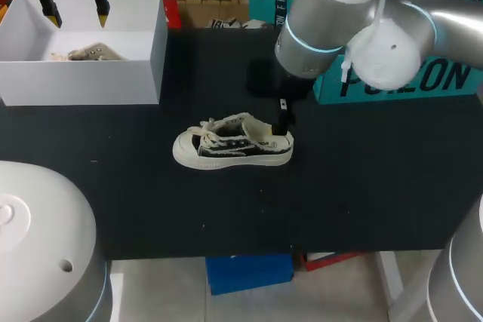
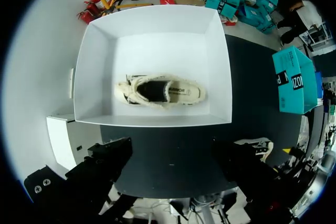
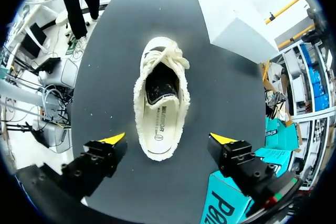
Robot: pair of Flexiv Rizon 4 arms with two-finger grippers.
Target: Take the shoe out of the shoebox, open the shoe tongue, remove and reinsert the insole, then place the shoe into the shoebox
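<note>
While our right gripper hangs over the heel of the shoe, its yellow-tipped fingers stand wide apart. One is on each side of the heel, and neither touches it. That shoe rests on its sole near the middle of the black table, toe to the left and heel to the right, with the insole showing inside. At the far left stands the white shoebox, open at the top, with a second shoe lying in it. Our left gripper hangs above the box, its dark fingers spread and holding nothing. We see a teal box at the far right of the table.
</note>
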